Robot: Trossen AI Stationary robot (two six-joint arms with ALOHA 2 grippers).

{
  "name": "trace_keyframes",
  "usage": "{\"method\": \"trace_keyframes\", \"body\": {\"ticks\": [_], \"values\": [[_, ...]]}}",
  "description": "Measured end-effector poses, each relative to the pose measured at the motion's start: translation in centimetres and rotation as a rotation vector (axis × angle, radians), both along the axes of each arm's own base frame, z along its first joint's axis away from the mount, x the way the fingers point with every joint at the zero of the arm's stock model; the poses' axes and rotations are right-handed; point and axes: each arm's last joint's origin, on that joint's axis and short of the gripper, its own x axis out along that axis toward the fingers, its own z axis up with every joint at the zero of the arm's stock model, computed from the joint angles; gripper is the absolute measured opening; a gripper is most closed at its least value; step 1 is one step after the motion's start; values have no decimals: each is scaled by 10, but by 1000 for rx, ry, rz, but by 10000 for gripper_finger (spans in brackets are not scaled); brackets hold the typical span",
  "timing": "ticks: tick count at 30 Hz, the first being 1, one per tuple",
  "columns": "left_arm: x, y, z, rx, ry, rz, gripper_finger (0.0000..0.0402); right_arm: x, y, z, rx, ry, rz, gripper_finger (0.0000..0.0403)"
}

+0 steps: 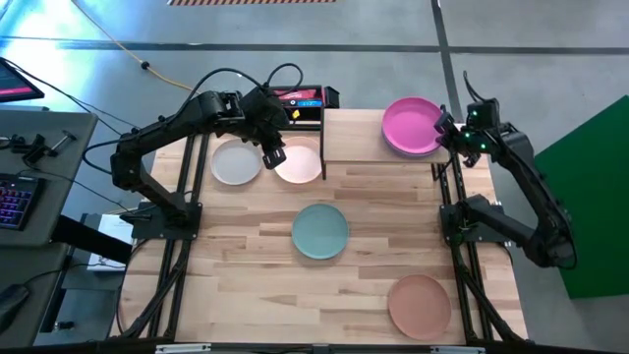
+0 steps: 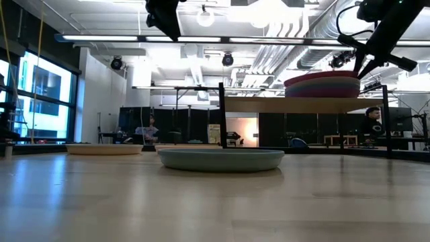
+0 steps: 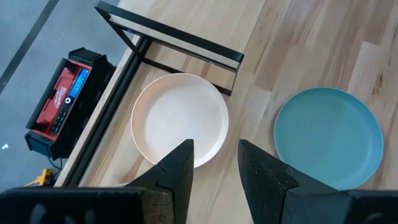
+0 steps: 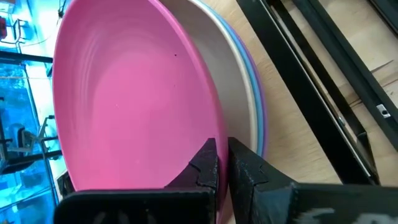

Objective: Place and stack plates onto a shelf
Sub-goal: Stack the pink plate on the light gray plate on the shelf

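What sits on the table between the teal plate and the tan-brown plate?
Nothing: in the high view only bare wooden tabletop separates the teal plate from the tan-brown plate.

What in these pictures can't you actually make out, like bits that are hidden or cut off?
- How many plates sit under the magenta plate on the shelf: in the right wrist view it covers all but thin rims.
- Grey-white plate: in the left wrist view, out of frame.
- Tan-brown plate: unseen in the low view.
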Motion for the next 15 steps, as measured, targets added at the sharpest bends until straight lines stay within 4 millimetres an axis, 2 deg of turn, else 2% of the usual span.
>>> {"method": "trace_keyframes", "body": {"ticks": [4,11,15], "values": [[0,0,0,-1,0,-1,115,-1,2,1,-21,9,22,7],[0,0,0,-1,0,-1,115,-1,3,1,-21,29,17,67],[0,0,0,-1,0,-1,115,-1,3,2,-23,25,19,85]]}}
